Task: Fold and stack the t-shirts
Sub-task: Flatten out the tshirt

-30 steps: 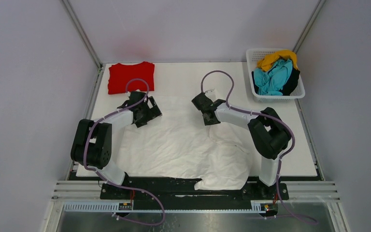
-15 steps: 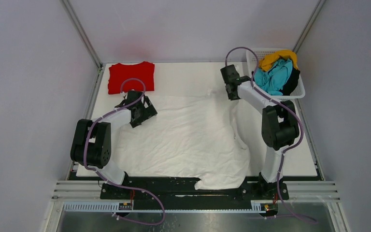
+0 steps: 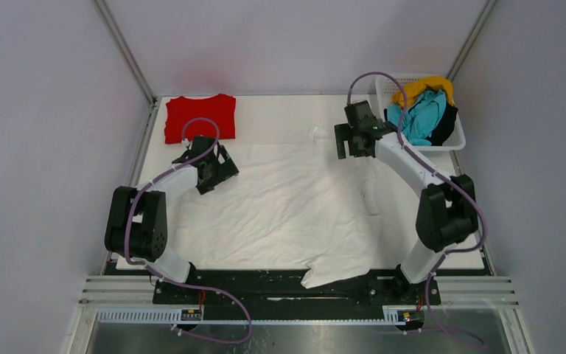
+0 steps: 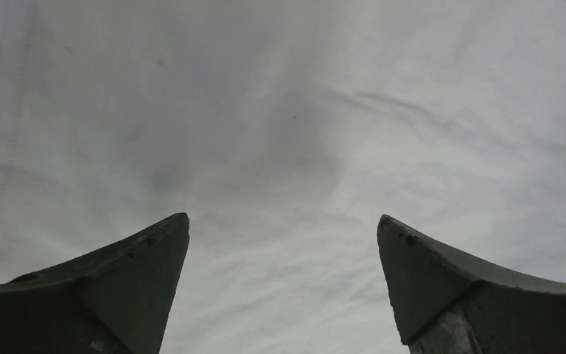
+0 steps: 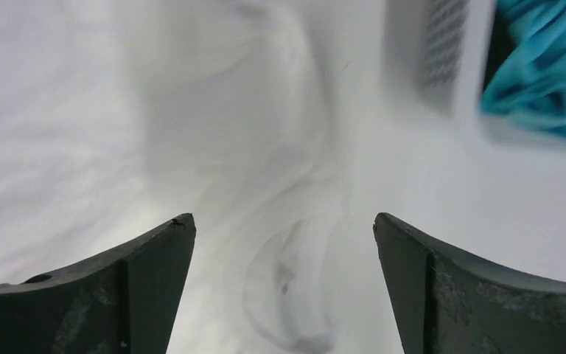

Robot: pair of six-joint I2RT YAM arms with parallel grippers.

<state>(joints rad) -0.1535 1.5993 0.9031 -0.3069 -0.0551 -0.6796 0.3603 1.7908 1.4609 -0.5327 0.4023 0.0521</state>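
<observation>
The left gripper (image 4: 284, 221) stands with its fingers spread wide and nothing between them. Its wrist view shows only softly creased white cloth below, with no way to tell whether the tips touch it. The right gripper (image 5: 280, 217) is likewise spread and empty. Its blurred wrist view shows a curled fold of white fabric under the gap, and off to the right a lattice wall of the basket (image 5: 442, 44) with teal cloth inside. Only the top view places all this. The white t-shirt (image 3: 287, 206) lies opened out and rumpled across the middle of the worktop (image 3: 280, 114), one part drooping over the near edge. The left gripper is above its far left part and the right gripper above its far right part, just beside the basket. The red t-shirt (image 3: 199, 116) lies folded flat at the far left corner, apart from the white one. The basket sits at the far right corner, holding a teal t-shirt (image 3: 418, 118), a yellow t-shirt (image 3: 420, 90) and a black t-shirt (image 3: 448, 122) heaped together.
</observation>
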